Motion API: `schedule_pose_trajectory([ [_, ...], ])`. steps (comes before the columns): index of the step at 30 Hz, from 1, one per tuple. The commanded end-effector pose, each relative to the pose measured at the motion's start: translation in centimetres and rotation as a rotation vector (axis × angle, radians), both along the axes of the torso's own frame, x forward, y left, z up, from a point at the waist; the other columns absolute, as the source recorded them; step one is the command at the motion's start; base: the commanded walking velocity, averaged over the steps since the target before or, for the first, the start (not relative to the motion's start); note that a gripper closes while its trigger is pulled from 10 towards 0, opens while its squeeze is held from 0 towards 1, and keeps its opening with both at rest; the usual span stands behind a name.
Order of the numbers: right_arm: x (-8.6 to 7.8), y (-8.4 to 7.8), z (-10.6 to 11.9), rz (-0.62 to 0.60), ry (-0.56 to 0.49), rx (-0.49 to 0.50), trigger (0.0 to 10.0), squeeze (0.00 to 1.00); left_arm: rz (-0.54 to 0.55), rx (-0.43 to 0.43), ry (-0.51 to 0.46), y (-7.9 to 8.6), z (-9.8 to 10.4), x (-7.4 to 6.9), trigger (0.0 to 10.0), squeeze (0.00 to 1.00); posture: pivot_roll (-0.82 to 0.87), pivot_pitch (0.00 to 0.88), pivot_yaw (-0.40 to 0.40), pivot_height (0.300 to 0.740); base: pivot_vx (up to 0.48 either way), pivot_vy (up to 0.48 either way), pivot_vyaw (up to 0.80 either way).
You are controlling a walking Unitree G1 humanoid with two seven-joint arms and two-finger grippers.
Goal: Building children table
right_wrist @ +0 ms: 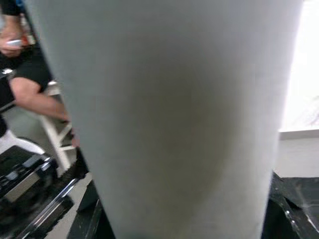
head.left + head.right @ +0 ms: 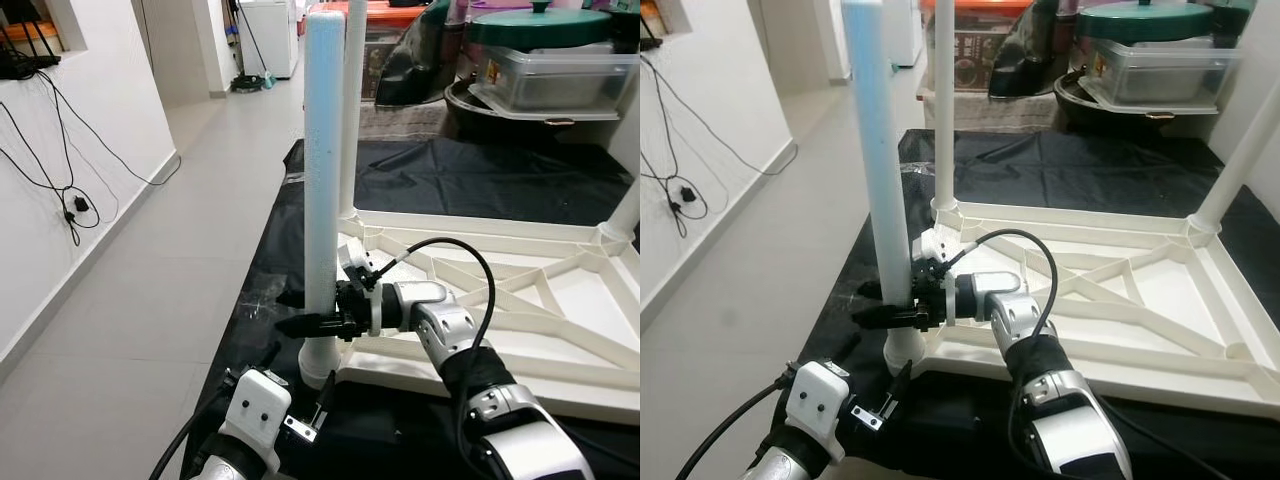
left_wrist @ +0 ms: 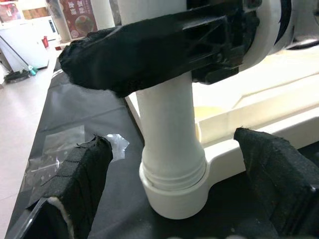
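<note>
In the head view, your right gripper (image 2: 318, 324) is clamping the near white plastic table leg (image 2: 323, 150), which is standing upright in the corner socket of the upturned white tabletop frame (image 2: 560, 330). Two more legs are standing seated; the fourth corner is hidden.

In the left wrist view, your left gripper (image 3: 179, 184) is waiting spread apart around the socket collar (image 3: 174, 191), near the black sheet's (image 3: 75, 114) edge.

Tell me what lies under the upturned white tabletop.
A black sheet lies spread under the tabletop and reaches past its edges; crumpled clear plastic rests on it beside the corner socket. The floor directly beneath is covered.
</note>
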State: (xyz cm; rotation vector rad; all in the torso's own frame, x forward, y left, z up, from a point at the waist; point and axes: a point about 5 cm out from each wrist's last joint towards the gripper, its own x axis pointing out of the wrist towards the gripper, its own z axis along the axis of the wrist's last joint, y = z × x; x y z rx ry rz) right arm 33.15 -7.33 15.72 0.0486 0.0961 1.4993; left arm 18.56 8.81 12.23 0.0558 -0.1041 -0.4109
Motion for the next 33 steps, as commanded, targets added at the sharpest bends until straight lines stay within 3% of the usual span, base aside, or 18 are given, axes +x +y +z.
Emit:
schedule_pose_trajectory([
  [1,0.4,0.0,-1.2,-0.147,0.035,-0.005,0.0,0.0,-0.005,0.004,0.023,0.0,-0.5,0.0,10.0,0.0,0.0,0.0,0.006,0.74,0.0,0.0,0.0],
  [2,1.3,0.0,-1.1,-0.312,0.014,-0.025,0.0,0.0,-0.005,0.004,0.022,0.0,-0.5,0.0,10.0,0.0,-0.01,0.0,0.006,0.74,0.0,0.0,0.0],
  [3,1.3,0.0,-1.1,-0.312,0.014,-0.025,0.0,0.0,-0.005,0.004,0.022,0.0,-0.5,0.0,10.0,0.0,-0.01,0.0,0.006,0.74,0.0,0.0,0.0],
  [5,3.2,-1.2,-0.9,-0.749,-0.012,-0.071,0.0,0.0,-0.005,0.004,0.022,0.1,-0.5,0.0,10.0,0.0,-0.02,0.006,0.012,0.74,0.0,0.0,0.0],
  [6,3.2,-1.2,-0.9,-0.749,-0.012,-0.071,0.0,0.0,-0.005,0.004,0.022,0.1,-0.5,0.0,10.0,0.0,-0.02,0.006,0.012,0.74,0.0,0.0,0.0],
  [8,3.5,-3.6,-1.4,-1.148,0.015,-0.112,0.0,0.0,-0.009,0.004,0.022,0.1,-0.5,0.1,10.0,0.0,-0.03,0.006,0.013,0.74,0.0,0.0,0.0],
  [11,2.4,-5.2,-2.1,-1.387,0.001,-0.142,0.0,0.0,-0.012,0.004,0.023,0.1,-0.5,0.1,10.0,0.0,-0.03,0.006,0.013,0.74,0.0,0.0,0.0],
  [13,2.4,-5.2,-2.1,-1.387,0.001,-0.142,0.0,0.0,-0.012,0.004,0.023,0.1,-0.5,0.1,10.0,0.0,-0.03,0.006,0.013,0.74,0.0,0.0,0.0],
  [17,-0.5,-5.4,-3.0,-1.64,0.078,-0.133,0.0,0.0,-0.009,0.005,0.021,0.1,-0.5,0.2,10.0,0.0,-0.03,0.008,0.007,0.74,0.0,0.0,0.0],
  [21,-1.0,-3.8,-3.2,-1.659,0.113,-0.106,0.0,0.0,-0.006,0.007,0.019,0.2,-0.5,0.2,10.0,0.0,-0.03,0.008,0.007,0.74,0.0,0.0,0.0],
  [22,-0.7,-2.9,-3.0,-1.606,0.096,-0.09,10.0,0.0,-0.005,0.008,0.019,0.2,-0.5,0.2,10.0,0.0,-0.02,0.01,0.002,0.74,0.0,0.0,0.0],
  [24,-0.6,-2.2,-2.8,-1.588,0.085,-0.088,10.0,0.0,-0.005,0.008,0.018,0.2,-0.5,0.2,10.0,0.0,-0.02,0.01,0.002,0.74,0.0,0.0,0.0],
  [25,-0.4,-1.6,-2.3,-1.54,0.055,-0.031,10.0,0.86,-0.005,0.007,0.018,0.2,-0.5,0.2,10.0,0.0,-0.02,0.01,0.002,0.74,0.0,0.0,0.0],
  [26,-0.4,-1.6,-2.3,-1.54,0.055,-0.031,10.0,0.86,-0.005,0.007,0.018,0.2,-0.5,0.2,10.0,0.0,-0.02,0.01,0.002,0.74,0.0,0.0,0.0],
  [27,-0.3,-1.2,-1.9,-1.499,0.024,0.023,10.0,1.0,-0.006,0.006,0.019,0.2,-0.5,0.2,10.0,0.0,-0.02,0.01,0.002,0.74,0.0,0.0,0.0],
  [30,-0.3,-1.1,-1.5,-1.467,-0.012,0.067,10.0,1.0,-0.006,0.006,0.019,0.2,-0.5,0.2,10.0,0.0,-0.02,0.01,0.002,0.74,0.0,0.0,0.0],
  [31,-0.2,-1.3,-1.4,-1.439,-0.014,0.084,10.0,0.0,-0.005,0.005,0.02,0.2,-0.5,0.3,10.0,0.0,-0.03,0.012,0.0,0.74,0.0,0.0,0.0],
  [33,-0.1,-1.5,-1.4,-1.42,-0.012,0.095,10.0,0.0,-0.004,0.005,0.02,0.2,-0.5,0.3,10.0,0.0,-0.03,0.012,0.0,0.74,0.0,0.0,0.0],
])
